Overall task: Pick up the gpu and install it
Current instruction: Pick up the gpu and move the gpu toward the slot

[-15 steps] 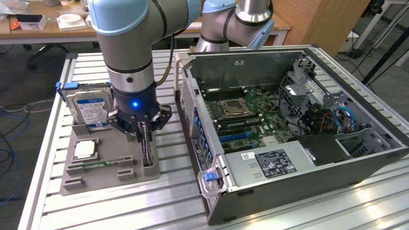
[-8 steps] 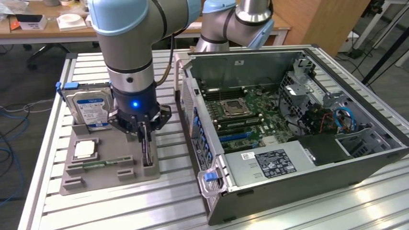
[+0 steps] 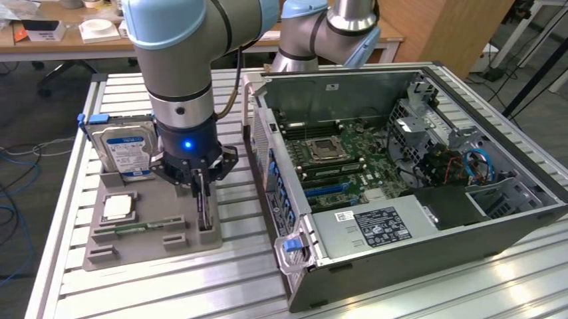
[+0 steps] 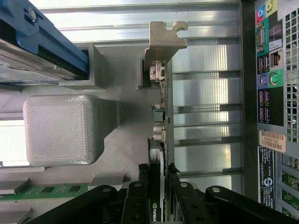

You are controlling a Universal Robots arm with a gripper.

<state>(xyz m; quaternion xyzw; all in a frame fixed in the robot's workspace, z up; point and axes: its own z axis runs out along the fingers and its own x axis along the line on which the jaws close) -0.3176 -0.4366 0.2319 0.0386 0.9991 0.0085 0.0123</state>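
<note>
i have the gripper [image 3: 202,191] down over the grey tray [image 3: 173,203]. in the wrist view its fingers [image 4: 141,186] press on both faces of the gpu [image 4: 160,133], so i read it as clamped on the card. the gpu stands on edge in its slot at the side of the tray nearer the open case [image 3: 400,193], with the hard drive [image 3: 124,149] at the tray's far end. it looks seated in the slot, not lifted.

i expect it to be light and stiff, but fragile. it is a thin board with small parts along its edge and a metal bracket [image 4: 163,39] at one end. the flat faces by the top edge, away from the bracket, are where i'd hold it, and that is where the fingers sit. an off-centre pinch could let it tip, and a hard squeeze could damage the cooler.
</note>
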